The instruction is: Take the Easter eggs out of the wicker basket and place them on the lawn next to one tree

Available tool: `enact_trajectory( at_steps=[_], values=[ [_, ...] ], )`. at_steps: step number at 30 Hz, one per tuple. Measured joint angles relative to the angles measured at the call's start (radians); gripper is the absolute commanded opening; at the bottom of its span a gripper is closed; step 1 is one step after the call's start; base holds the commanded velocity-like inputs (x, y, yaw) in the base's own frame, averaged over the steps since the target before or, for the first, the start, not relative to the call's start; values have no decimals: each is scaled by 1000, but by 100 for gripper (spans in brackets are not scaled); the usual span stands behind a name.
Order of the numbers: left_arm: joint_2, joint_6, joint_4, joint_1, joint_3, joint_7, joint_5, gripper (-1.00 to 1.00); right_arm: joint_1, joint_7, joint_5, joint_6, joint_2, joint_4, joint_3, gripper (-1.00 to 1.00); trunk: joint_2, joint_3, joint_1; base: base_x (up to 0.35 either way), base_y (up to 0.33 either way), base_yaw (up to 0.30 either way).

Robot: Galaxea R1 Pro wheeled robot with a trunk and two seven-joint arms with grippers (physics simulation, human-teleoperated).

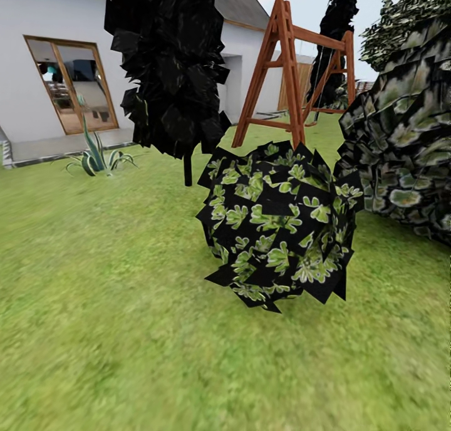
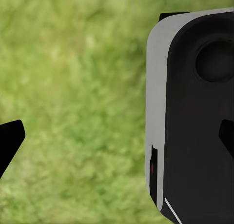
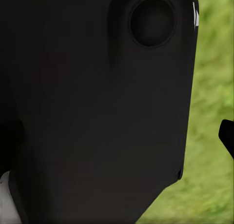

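Green lawn [image 1: 94, 306] and a round leafy bush [image 1: 279, 221] fill the outlook, basket and eggs unsighted, jaws open; advise steering around the bush to locate the basket

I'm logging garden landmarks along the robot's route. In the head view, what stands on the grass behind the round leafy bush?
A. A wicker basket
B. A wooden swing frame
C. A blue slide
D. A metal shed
B: a reddish-brown wooden swing frame rises on the lawn behind the round bush.
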Motion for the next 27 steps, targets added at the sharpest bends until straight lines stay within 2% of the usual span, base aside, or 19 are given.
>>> enact_trajectory(
  at_steps=[10,21,27],
  values=[
    [0,0,0,0,0,0,0,100,0,0,1,0,0,1,4,100,0,0,0,-67,35,-4],
    [0,0,0,0,0,1,0,100,0,0,1,0,0,3,5,100,0,0,0,-9,5,185],
    [0,0,0,0,0,1,0,100,0,0,1,0,0,3,5,100,0,1,0,-1,0,-19]
  ],
)
